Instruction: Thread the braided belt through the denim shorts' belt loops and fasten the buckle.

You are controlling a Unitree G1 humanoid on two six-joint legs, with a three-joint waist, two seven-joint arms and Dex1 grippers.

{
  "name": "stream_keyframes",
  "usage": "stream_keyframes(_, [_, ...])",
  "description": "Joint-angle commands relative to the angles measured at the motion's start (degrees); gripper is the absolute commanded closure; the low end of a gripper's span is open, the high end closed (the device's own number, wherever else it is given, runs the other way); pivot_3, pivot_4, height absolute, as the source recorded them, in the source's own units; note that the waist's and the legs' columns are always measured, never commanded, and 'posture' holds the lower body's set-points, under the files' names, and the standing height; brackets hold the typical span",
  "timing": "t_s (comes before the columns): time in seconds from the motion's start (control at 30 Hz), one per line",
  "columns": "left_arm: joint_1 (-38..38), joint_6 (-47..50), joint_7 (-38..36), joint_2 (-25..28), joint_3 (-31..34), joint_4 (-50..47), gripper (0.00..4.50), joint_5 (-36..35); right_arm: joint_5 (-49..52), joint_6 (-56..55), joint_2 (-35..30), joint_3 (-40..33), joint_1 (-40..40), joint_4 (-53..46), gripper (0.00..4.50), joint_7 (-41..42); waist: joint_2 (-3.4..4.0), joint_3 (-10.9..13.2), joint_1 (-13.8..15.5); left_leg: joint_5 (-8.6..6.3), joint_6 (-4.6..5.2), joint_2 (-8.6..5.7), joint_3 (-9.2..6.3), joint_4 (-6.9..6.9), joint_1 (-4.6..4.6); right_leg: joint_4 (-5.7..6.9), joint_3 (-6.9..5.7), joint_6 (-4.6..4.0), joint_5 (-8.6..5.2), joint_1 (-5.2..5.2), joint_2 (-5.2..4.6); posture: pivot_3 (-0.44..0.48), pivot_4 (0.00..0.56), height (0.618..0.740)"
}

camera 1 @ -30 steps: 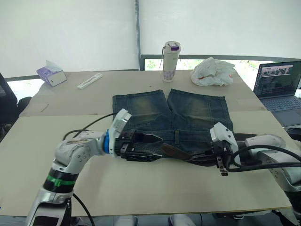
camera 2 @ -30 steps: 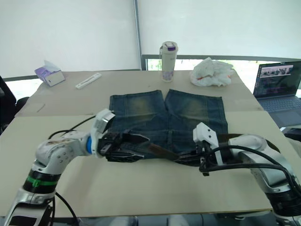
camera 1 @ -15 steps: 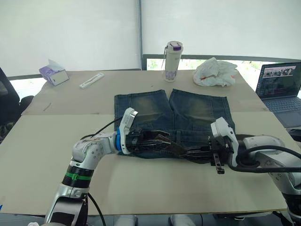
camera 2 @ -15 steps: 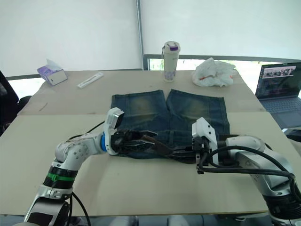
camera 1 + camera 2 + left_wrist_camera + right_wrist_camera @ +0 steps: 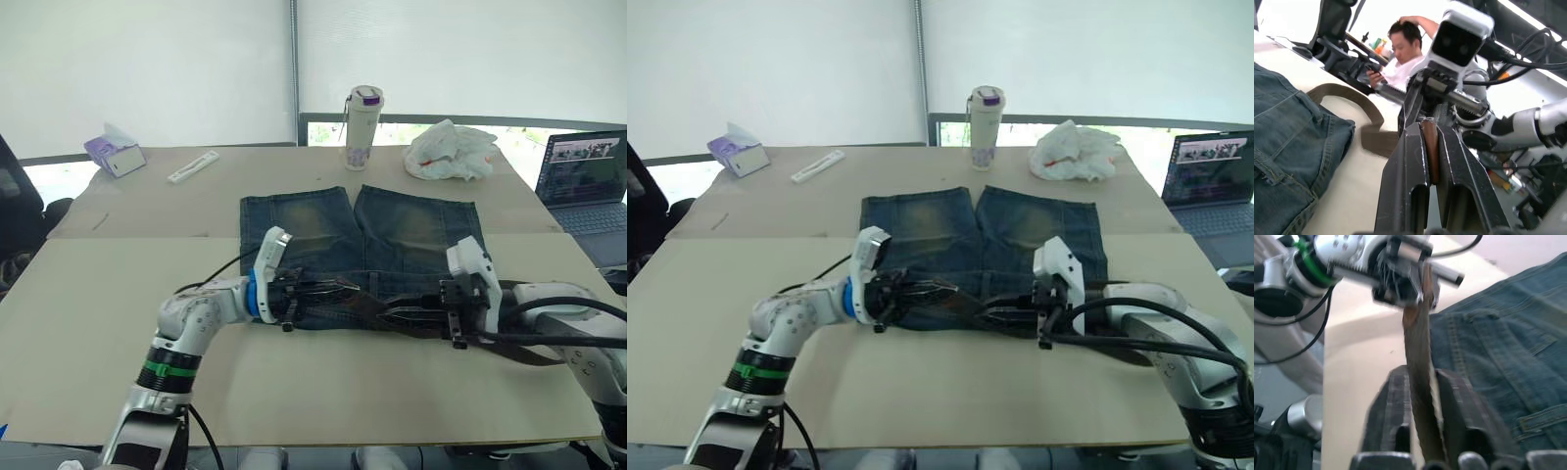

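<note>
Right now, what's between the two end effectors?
A taut stretch of the braided belt spans from the left end effector to the right end effector, over the denim shorts, per the eye views.

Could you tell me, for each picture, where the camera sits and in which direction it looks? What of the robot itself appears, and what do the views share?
Left and right eye views: from the head, forward and down over the table; both arms show, at the denim shorts.
Left wrist view: along the left gripper, shut on the braided belt; the right gripper faces it, a person sits behind.
Right wrist view: along the right gripper, opening slightly around the same belt; the left gripper is opposite.
Shared: the belt stretched between both grippers over the shorts.
</note>
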Motion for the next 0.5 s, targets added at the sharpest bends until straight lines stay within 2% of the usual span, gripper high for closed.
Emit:
stream_keyframes(0.03, [-1.5,1.7,5.9,-3.2,3.3,1.7,4.50,-1.5,10.3,2.9,0.9,-11.0,2.0,-2.9,1.97,-4.8,-0.01,0.0,0.1,0.00,0.00,0.00,0.00,0.00,-0.02,-0.01,0.01,0.01,0.00,0.00,-0.01,0.000,0.150,0.740])
stream_keyframes(0.13, [-1.1,4.2,8.9,-5.6,4.5,2.7,4.50,-3.0,20.4,4.5,1.9,-18.3,3.1,-4.5,0.92,-12.4,-0.01,0.0,0.1,0.00,0.00,-0.01,0.00,-0.01,-0.07,0.00,0.02,0.03,0.01,0.00,-0.02,0.000,0.150,0.740])
stream_keyframes(0.2, [-1.5,6.7,12.4,-8.1,6.9,3.8,4.50,-5.4,26.8,6.1,2.2,-18.5,5.9,-7.2,0.23,-16.8,-0.05,0.0,0.0,0.00,0.00,0.00,0.01,-0.02,-0.06,0.02,0.04,0.03,0.01,0.00,-0.01,0.000,0.150,0.740])
stream_keyframes(0.23, [-1.8,7.8,14.1,-9.2,8.1,4.2,4.50,-6.6,29.2,6.7,2.3,-18.1,7.4,-8.5,0.04,-18.7,-0.07,0.0,0.0,0.00,0.00,0.03,0.00,-0.03,-0.06,0.02,0.04,0.02,0.01,0.00,0.01,0.000,0.150,0.740])
stream_keyframes(0.37, [-2.8,12.1,18.4,-12.5,12.0,5.0,4.50,-11.7,28.6,7.4,5.9,-9.5,13.7,-12.7,0.04,-27.3,-0.11,0.0,-0.4,0.00,0.00,0.03,0.00,-0.02,-0.09,0.03,0.04,0.04,0.01,0.01,0.06,0.000,0.150,0.740])
stream_keyframes(0.43, [-3.0,13.4,19.4,-13.1,13.1,4.9,4.50,-13.5,26.9,5.8,10.4,-5.5,17.0,-12.1,0.04,-30.2,-0.14,0.0,-0.5,0.00,0.00,0.01,0.03,0.00,-0.07,0.06,0.09,0.05,0.00,-0.02,0.06,0.000,0.150,0.740])
stream_keyframes(0.5, [-2.1,15.3,19.3,-12.4,13.1,3.9,4.50,-14.7,22.4,1.1,18.2,-3.7,20.8,-7.5,0.04,-33.2,-0.10,0.0,-0.5,0.00,0.00,0.00,0.02,-0.02,-0.05,0.05,0.07,0.28,-0.13,0.00,0.08,0.000,0.150,0.740])
